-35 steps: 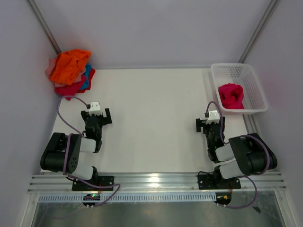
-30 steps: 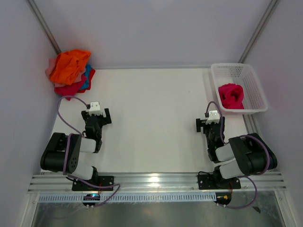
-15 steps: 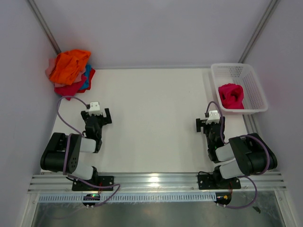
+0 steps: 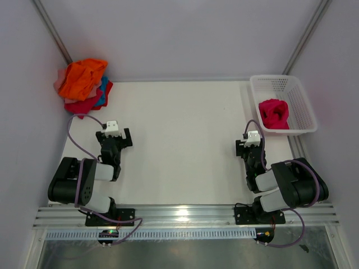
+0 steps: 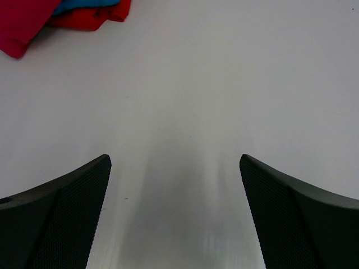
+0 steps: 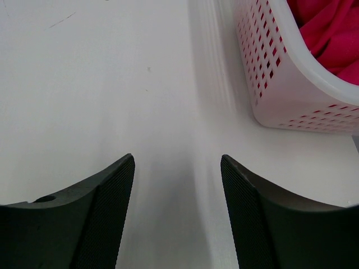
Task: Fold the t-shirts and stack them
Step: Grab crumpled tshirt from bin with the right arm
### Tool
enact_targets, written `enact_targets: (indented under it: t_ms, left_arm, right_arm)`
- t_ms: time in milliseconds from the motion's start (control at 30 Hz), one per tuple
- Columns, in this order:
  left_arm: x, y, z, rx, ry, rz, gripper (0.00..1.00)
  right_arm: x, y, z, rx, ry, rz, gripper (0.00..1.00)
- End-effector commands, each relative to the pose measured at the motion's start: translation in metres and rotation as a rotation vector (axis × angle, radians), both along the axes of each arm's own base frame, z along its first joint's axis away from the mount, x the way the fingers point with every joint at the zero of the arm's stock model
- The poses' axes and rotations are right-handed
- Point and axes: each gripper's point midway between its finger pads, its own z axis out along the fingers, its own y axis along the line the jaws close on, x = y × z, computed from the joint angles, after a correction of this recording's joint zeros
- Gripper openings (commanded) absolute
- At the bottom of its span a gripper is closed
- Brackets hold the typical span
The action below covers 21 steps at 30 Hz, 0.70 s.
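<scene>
Both arms sit folded back at the near edge of the counter [image 4: 179, 123], and no folding has begun. The left arm's fingers [image 5: 61, 218] are spread wide over bare surface, holding nothing. The right arm's fingers [image 6: 90, 213] stand somewhat narrower, also with nothing between them. A crimson t-shirt [image 4: 274, 114] lies crumpled in the white mesh basket [image 4: 280, 77] at the far right corner, and a heap of t-shirts [image 4: 83, 84] fills the far left corner. The next step looks like fetching the crimson shirt. The right arm would do best to come in over the basket's rim, pinch a loose fold and lift straight up, so the light basket is not dragged along, then lay the shirt on the open middle of the counter. Only the top view shows the orange shirt crowning the heap. The left wrist view catches just its crimson, blue and red fringe, and the right wrist view shows the basket's perforated wall close by.
</scene>
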Motion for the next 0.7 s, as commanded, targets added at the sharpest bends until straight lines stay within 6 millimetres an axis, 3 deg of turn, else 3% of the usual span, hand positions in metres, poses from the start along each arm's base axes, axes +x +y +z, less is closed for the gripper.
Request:
enact_targets:
  t_ms: [0,67,133,167,333,367,667]
  left_arm:
    - [0.011,0.005,0.022,-0.003,-0.079,0.025,0.99]
    - [0.01,0.005,0.022,-0.003,-0.081,0.027,0.99]
    - [0.01,0.006,0.022,-0.004,-0.084,0.032,0.99]
    - [0.01,0.007,0.024,-0.002,-0.09,0.036,0.99]
    - [0.01,0.003,0.024,0.002,-0.054,0.011,0.99]
    - [0.015,0.001,0.033,0.003,-0.062,0.002,0.99]
    - [0.041,-0.018,0.027,0.041,0.187,-0.116,0.99]
  right_arm:
    - [0.0,0.0,0.076,0.075,-0.336,0.001,0.66]
    - [0.0,0.0,0.075,0.075,-0.334,0.001,0.71]
    - [0.0,0.0,0.076,0.077,-0.337,0.002,0.86]
    - [0.0,-0.001,0.076,0.076,-0.336,-0.001,0.99]
    - [0.0,0.0,0.076,0.076,-0.336,0.004,0.99]
    - [0.0,-0.001,0.076,0.077,-0.336,0.004,0.99]
    - [-0.001,0.0,0.076,0.076,-0.339,0.009,0.99]
